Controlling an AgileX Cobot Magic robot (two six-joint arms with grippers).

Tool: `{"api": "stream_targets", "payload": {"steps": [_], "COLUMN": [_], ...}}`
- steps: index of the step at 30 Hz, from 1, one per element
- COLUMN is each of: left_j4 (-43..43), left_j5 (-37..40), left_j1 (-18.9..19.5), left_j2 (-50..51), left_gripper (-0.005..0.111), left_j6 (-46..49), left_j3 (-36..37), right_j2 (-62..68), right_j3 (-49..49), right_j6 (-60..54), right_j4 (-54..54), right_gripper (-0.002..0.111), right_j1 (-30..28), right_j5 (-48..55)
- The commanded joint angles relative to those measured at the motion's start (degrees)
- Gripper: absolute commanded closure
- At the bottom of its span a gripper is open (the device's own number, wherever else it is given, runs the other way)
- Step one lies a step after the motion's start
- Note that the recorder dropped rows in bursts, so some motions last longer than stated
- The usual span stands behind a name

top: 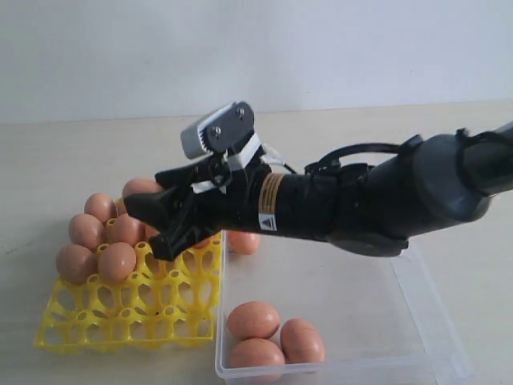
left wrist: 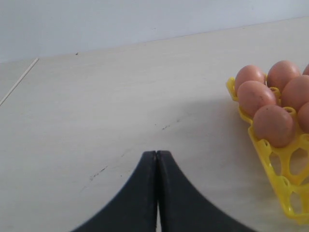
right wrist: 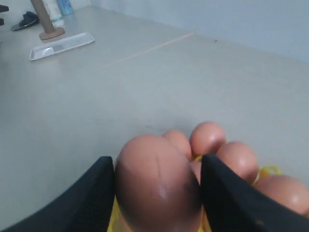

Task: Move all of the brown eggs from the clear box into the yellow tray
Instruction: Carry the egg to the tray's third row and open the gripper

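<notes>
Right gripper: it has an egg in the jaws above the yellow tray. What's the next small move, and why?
Probably ease the right gripper straight down toward an open cell of the yellow tray, then release. The held egg sits between both fingers, above the tray and next to the seated eggs. The cell directly below is hidden, so descend slowly.

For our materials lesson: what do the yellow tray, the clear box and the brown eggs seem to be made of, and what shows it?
Yellow tray: probably moulded plastic, slightly glossy; thin, evenly coloured open grid.
Clear box: likely smooth transparent plastic; the table shows through it.
Brown eggs: natural shell, fairly matte, with soft highlights and faint speckling.
</notes>
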Motion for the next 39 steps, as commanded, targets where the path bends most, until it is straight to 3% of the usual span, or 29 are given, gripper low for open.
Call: {"api": "stream_targets", "payload": {"steps": [1, 7, 23, 28, 33, 35, 39], "left_j4": [-0.1, -0.1, -0.1, -0.1, -0.1, -0.1, -0.1], "left_j5": [-0.5, -0.5, -0.5, -0.5, -0.5, -0.5, -0.5], "left_j1": [-0.4, -0.4, -0.4, -0.4, -0.4, -0.4, -0.4], "left_j2": [-0.3, -0.3, -0.3, -0.3, -0.3, -0.3, -0.3], "left_gripper": [0.107, 0.107, 0.107, 0.107, 0.107, 0.107, 0.107], "left_j6": [-0.4, -0.4, -0.4, -0.4, -0.4, -0.4, -0.4], "left_j3": [-0.2, -0.2, -0.2, -0.2, -0.2, -0.2, -0.2], "right_j2": [4.5, 7.4, 11.3, 11.3, 11.3, 11.3, 10.5], "right_j3": [0.1, -0.1, -6.3, -6.3, -6.3, -6.3, -6.3], "right_j6": [2.3, 4.6, 16.2, 18.8, 18.8, 18.8, 18.8], "right_j4": [-0.7, -0.8, -4.1, -4.1, -4.1, -3.9, -3.7], "right_gripper": [0.108, 0.108, 0.107, 0.089, 0.057, 0.049, 0.047], "right_j1": [-0.1, -0.1, -0.1, -0.1, -0.1, -0.1, -0.2], "right_j5": [-5.6, -9.1, -6.3, -6.2, -6.2, -6.2, -6.2]}}
